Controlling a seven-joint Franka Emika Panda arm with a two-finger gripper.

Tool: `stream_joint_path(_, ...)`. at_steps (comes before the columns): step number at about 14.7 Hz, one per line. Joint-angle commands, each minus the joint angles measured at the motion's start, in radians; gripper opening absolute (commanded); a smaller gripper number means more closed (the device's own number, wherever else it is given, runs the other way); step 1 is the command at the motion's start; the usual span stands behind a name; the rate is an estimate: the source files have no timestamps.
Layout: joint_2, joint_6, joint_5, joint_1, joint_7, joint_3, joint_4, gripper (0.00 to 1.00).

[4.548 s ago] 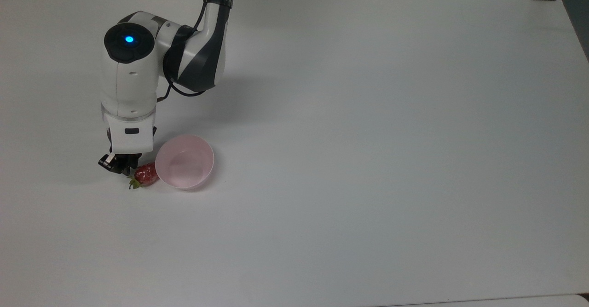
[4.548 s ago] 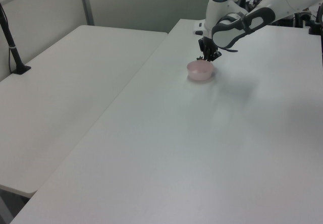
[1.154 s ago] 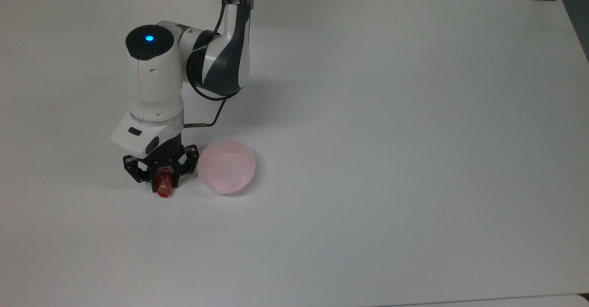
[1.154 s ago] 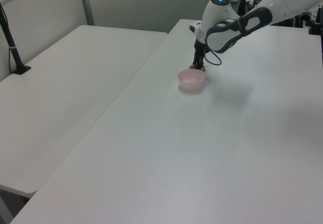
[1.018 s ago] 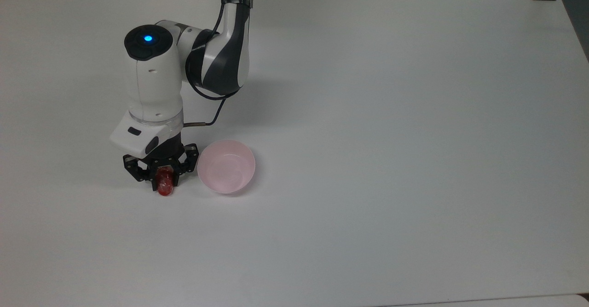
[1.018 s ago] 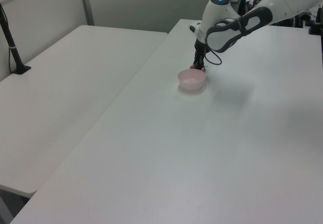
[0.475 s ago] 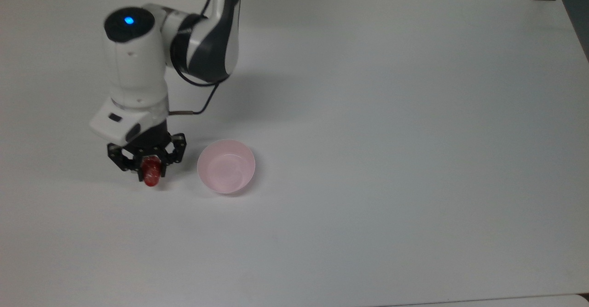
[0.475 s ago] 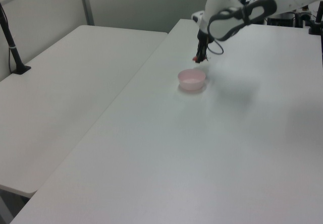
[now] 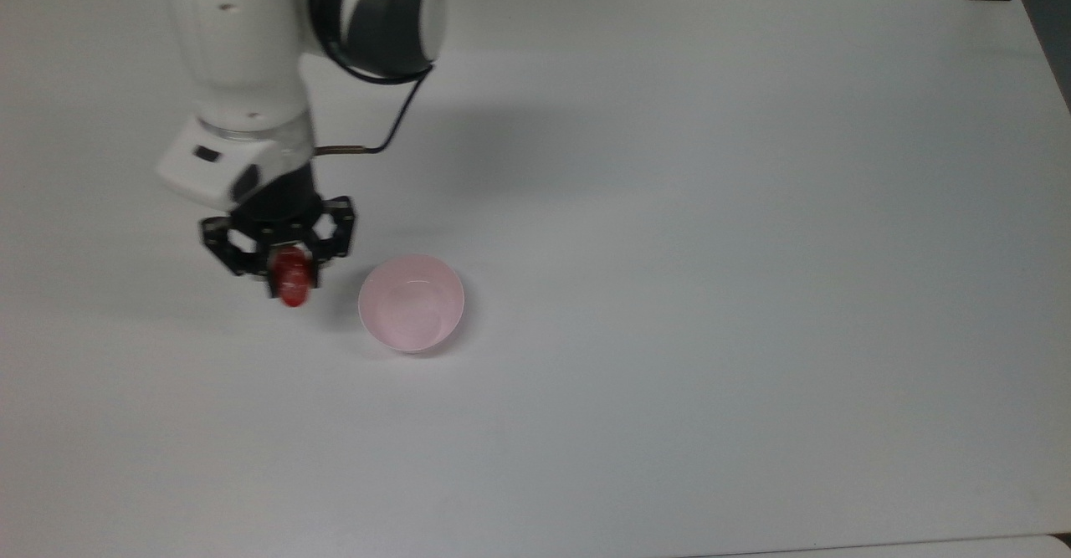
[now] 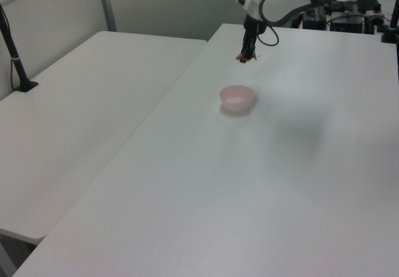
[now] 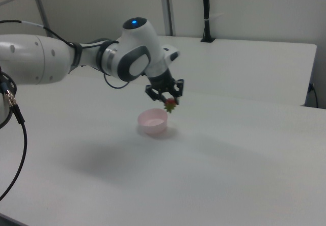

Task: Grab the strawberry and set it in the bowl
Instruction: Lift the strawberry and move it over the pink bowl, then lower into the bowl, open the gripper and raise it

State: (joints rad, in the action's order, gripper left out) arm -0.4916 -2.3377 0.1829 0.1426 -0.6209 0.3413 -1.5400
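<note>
The red strawberry (image 9: 292,285) hangs in the air, held between the black fingers of my gripper (image 9: 289,278), which is shut on it. In the right view the strawberry (image 11: 169,104) shows its green stem pointing down, just above and to the right of the bowl (image 11: 154,121). The pale pink bowl (image 9: 411,303) stands upright on the white table, to the top view's right of the gripper, with nothing inside. In the left view the gripper (image 10: 244,56) is well above and behind the bowl (image 10: 237,98).
The white table (image 9: 711,248) stretches wide on the top view's right. A second white table (image 10: 81,115) adjoins it on the left view's left, with a black post (image 10: 14,52) on it. A black cable (image 9: 381,135) loops from the arm.
The gripper closed on the strawberry and lifted it off the table, rising over the last second. The bowl shifted to the top view's right 4.5 s to 1.2 s ago and has stayed since.
</note>
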Motion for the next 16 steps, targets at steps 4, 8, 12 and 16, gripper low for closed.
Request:
stream_joint_path(4,-0.011,0.043,0.021,0.150,0.015,0.031,-0.065,0.20)
stream_joint_path(8,-0.018,0.038,0.009,0.144,0.017,0.027,-0.068,1.00)
stream_joint_path(12,0.092,0.136,-0.041,0.114,0.249,-0.013,-0.071,1.00)
stream_joint_path(16,0.281,0.416,-0.212,-0.062,0.482,-0.227,-0.066,1.00)
